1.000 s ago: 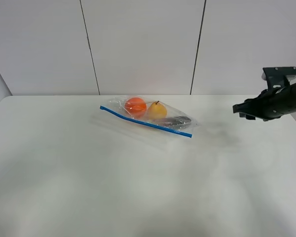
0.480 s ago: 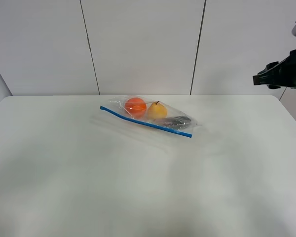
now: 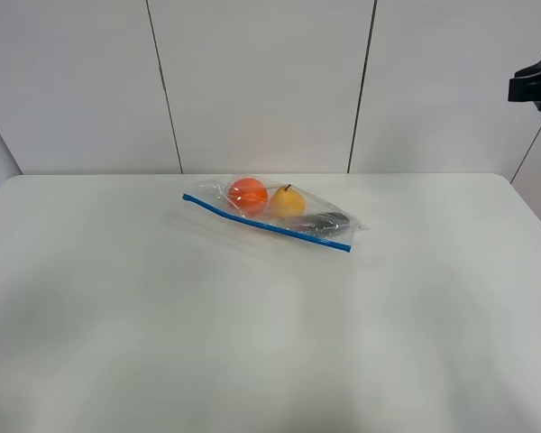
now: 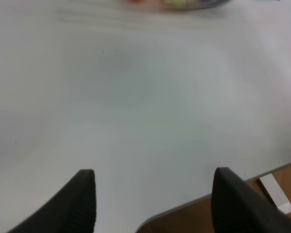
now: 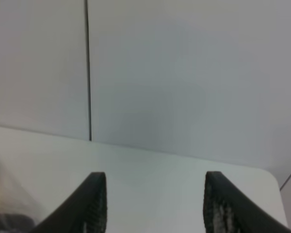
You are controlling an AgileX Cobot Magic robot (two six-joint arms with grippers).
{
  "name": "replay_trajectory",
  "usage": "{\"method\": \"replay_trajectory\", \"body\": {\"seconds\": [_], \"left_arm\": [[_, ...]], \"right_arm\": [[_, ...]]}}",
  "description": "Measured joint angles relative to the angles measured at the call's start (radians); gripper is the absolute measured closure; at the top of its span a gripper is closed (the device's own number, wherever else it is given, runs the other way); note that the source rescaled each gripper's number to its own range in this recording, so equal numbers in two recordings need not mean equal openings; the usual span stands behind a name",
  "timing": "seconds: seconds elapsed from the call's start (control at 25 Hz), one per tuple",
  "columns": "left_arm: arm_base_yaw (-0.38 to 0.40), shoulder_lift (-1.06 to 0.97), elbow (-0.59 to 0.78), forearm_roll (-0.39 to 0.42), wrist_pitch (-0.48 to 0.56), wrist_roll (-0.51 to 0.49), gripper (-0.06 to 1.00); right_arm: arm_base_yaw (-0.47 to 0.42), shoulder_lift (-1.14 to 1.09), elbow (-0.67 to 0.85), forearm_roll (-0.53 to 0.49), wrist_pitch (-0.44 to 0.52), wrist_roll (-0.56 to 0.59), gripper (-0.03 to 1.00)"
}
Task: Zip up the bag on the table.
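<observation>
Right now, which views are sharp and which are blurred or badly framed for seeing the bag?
Exterior high: evenly lit and sharp, the bag clear, soft shadows on the table. Left wrist: soft focus, the bag only a blurred strip at the frame edge. Right wrist: mostly wall, the bag a blurred corner.

Your bag [image 3: 269, 215] lies on the table [image 3: 252, 343] toward its far edge, just above the centre of the high frame, slanting from upper left down to lower right. Inside it, three fruits sit in a row behind the zipper strip [image 3: 266, 224], which runs along the bag's near edge. Your right gripper [image 3: 534, 87] hangs at the upper right edge of the frame, well apart from the bag, above the table's far right corner.
</observation>
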Motion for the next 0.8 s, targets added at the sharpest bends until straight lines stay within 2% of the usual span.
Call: {"method": "replay_trajectory", "body": {"seconds": [0.16,0.52,0.64,0.8], "left_arm": [[0.0,0.0,0.0,0.0,0.0,0.0,0.15],[0.0,0.0,0.0,0.0,0.0,0.0,0.15],[0.0,0.0,0.0,0.0,0.0,0.0,0.15],[0.0,0.0,0.0,0.0,0.0,0.0,0.15]], "right_arm": [[0.0,-0.089,0.0,0.003,0.077,0.047,0.28],[0.0,-0.256,0.0,0.013,0.264,0.297,0.28],[0.0,-0.282,0.0,0.006,0.329,0.3,0.28],[0.0,-0.304,0.0,-0.027,0.402,0.246,0.28]]}}
